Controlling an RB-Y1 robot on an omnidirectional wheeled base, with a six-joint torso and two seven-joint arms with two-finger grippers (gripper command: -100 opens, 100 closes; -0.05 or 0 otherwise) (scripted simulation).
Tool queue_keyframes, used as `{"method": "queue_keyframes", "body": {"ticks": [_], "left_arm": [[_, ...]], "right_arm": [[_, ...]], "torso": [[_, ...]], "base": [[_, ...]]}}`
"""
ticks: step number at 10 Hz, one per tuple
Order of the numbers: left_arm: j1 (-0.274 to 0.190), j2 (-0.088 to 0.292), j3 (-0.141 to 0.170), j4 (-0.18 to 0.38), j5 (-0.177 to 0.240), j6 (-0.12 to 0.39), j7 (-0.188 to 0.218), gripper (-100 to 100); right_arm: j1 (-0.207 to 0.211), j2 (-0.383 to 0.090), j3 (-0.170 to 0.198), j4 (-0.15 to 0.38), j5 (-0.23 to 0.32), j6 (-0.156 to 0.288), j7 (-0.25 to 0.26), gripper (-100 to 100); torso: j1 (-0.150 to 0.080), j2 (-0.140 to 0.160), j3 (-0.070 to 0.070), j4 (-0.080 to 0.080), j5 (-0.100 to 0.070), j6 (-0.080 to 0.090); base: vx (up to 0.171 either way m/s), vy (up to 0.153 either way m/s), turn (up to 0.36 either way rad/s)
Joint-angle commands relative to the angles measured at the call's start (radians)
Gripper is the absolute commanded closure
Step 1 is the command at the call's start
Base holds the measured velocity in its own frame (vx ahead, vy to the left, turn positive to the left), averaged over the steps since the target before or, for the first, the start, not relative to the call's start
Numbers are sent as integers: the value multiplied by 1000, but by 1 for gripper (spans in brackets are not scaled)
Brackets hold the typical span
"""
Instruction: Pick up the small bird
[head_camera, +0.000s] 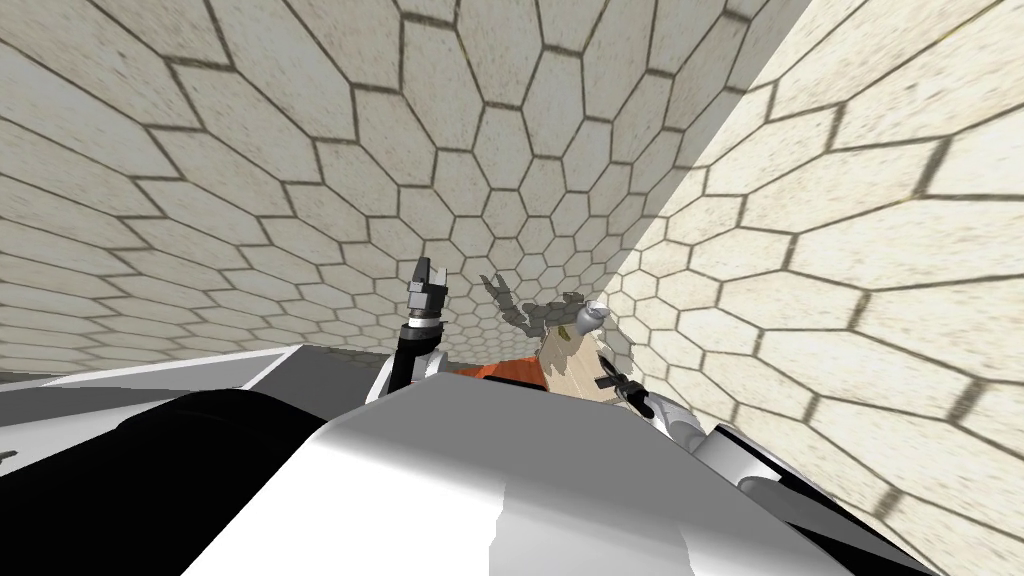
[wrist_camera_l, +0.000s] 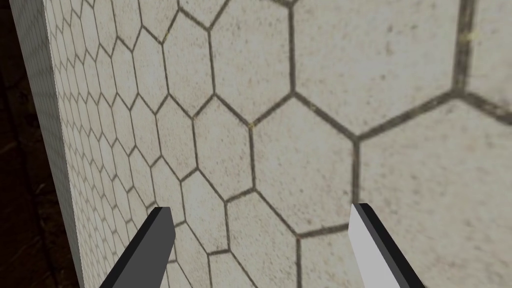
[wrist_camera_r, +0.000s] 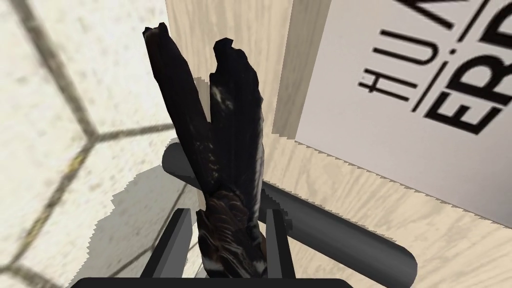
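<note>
Right gripper (wrist_camera_r: 226, 225): fingers drawn close, pressing both sides of the small bird (wrist_camera_r: 227, 130) low on its body.
Left gripper (wrist_camera_l: 260, 210): up ahead of the chest, fingers spread wide, nothing between them.
Bird's place: between the right fingers, just in front of a dark grey bar (wrist_camera_r: 340, 235), near a pale wood surface (wrist_camera_r: 400, 220) and a white lettered board (wrist_camera_r: 395, 90).
Risk: the grip sits at one end, so the long part may pivot or slip out. It could also snag the bar on a careless lift.
Bird's look: dark brown to black, feather-mottled, with two long tapering blades pointing away from the gripper — wings or tail, I cannot tell.
</note>
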Motion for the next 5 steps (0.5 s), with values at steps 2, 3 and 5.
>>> {"method": "queue_keyframes", "body": {"ticks": [2,3,5], "left_arm": [[0,0,0,0,0,0,0,0],[0,0,0,0,0,0,0,0],[0,0,0,0,0,0,0,0]], "right_arm": [[1,-32,43,-48,-3,-27,-28,100],[1,-32,23,-8,-3,-29,-20,100],[1,-32,23,-5,-3,-29,-19,100]], "torso": [[3,0,0,0,0,0],[2,-1,0,0,0,-2],[-3,0,0,0,0,0]], "base": [[6,92,-45],[-5,29,28],[-1,-8,3]]}}
